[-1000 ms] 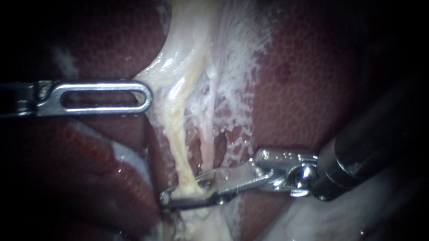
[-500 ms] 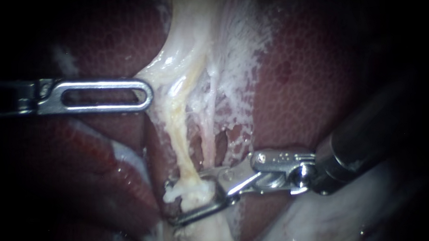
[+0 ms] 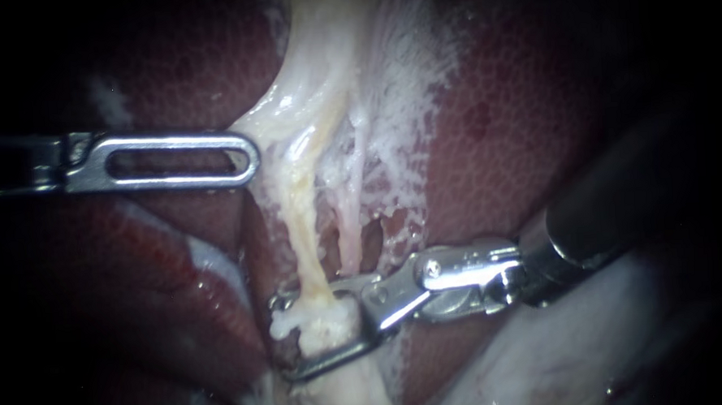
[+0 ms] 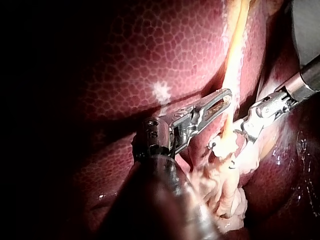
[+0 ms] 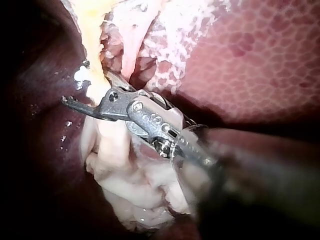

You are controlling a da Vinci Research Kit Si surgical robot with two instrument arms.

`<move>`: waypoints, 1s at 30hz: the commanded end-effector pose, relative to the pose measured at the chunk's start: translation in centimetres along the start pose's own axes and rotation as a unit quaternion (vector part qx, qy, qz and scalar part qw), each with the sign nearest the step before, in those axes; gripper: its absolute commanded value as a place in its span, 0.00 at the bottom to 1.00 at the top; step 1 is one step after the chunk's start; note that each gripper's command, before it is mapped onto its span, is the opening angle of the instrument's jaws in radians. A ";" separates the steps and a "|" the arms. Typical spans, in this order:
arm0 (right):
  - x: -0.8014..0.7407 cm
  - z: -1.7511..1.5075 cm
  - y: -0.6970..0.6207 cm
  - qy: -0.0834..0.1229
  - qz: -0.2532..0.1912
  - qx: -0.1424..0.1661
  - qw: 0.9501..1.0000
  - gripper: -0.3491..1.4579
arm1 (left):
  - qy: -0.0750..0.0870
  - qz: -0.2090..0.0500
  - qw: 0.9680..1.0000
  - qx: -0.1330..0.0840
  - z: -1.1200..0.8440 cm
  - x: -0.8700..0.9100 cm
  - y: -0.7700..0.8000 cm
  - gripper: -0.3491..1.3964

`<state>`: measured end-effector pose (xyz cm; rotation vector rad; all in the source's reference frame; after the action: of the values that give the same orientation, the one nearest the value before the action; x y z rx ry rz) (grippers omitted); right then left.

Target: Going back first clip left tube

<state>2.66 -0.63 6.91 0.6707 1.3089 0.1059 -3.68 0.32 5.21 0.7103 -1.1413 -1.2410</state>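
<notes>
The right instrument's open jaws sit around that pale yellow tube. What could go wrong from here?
The slender silver right instrument straddles the pale yellow tube with open jaws; withdrawn crooked, a jaw tip might hook and tug it. The thin pinkish strand beside that tube lies close to the upper jaw and may snag. The slotted silver left instrument touches pale tissue, so any pull could strain the tube.

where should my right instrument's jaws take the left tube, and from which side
Probably on the bare yellowish stretch of the left tube, just above where the open jaws of the right instrument straddle it, coming in from the right, jaws across it. There it runs taut, nearly upright, with a gap to the thinner tube beside it.
</notes>
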 end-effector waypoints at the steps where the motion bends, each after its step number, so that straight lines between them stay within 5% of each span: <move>1: 0.01 -0.02 0.00 0.000 -0.002 0.000 1.000 0.52 | 0.000 0.000 1.000 0.000 0.00 0.00 0.00 0.00; 18: 0.20 -0.61 -0.07 0.003 -0.017 -0.012 1.000 0.53 | 0.000 0.000 1.000 0.000 0.00 0.00 -0.01 0.00; 30: 0.16 -1.22 -0.23 0.002 -0.015 -0.027 1.000 0.52 | 0.000 0.000 1.000 0.000 0.00 0.00 -0.01 0.00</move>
<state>1.45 -0.24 6.51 0.5989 1.3128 0.1214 -3.68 0.32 5.20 0.7100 -1.1414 -1.2407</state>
